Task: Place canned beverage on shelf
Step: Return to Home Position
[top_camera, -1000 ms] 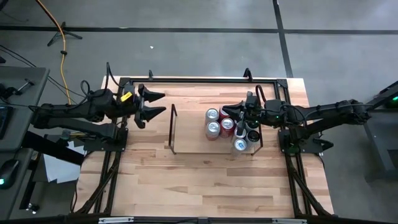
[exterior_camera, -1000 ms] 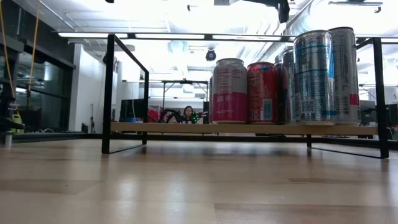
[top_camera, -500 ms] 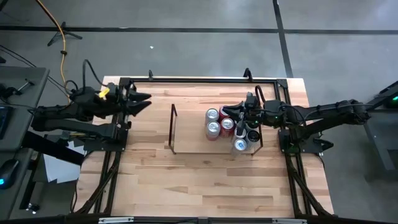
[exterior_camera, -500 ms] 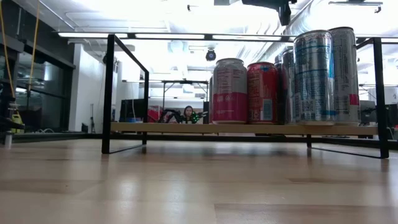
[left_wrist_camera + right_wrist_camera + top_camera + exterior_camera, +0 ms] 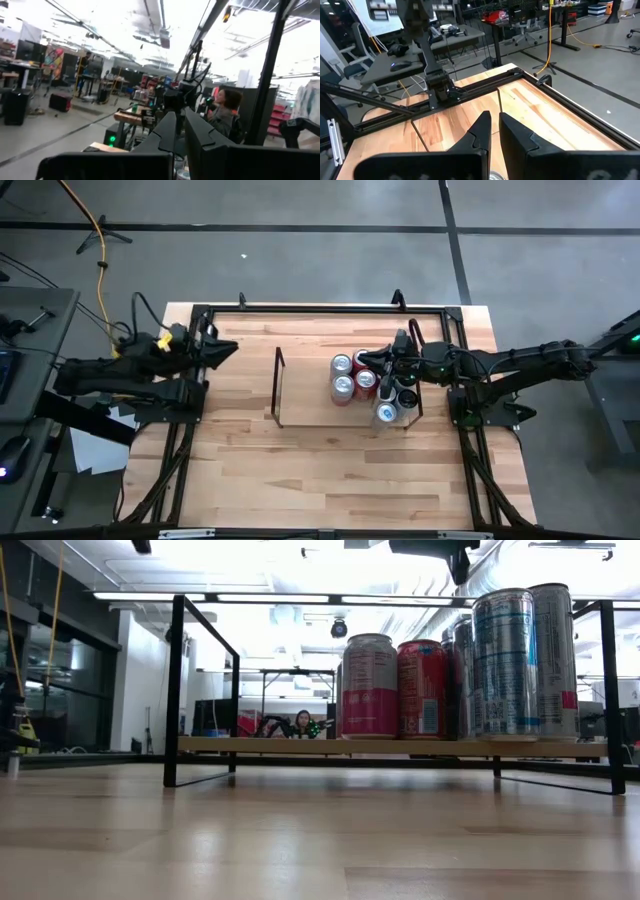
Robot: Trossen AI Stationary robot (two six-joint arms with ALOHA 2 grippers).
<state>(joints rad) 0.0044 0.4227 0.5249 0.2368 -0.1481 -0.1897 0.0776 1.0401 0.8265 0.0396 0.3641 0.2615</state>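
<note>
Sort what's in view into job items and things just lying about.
Job: shelf; white pink soda cans; red soda cans; tall silver-blue cans; left gripper at the table edge; right gripper over the cans.
Lying about: black rail frame; yellow cable on floor; person in background.

Overhead and table-level views share the shelf (image 5: 176,690).
</note>
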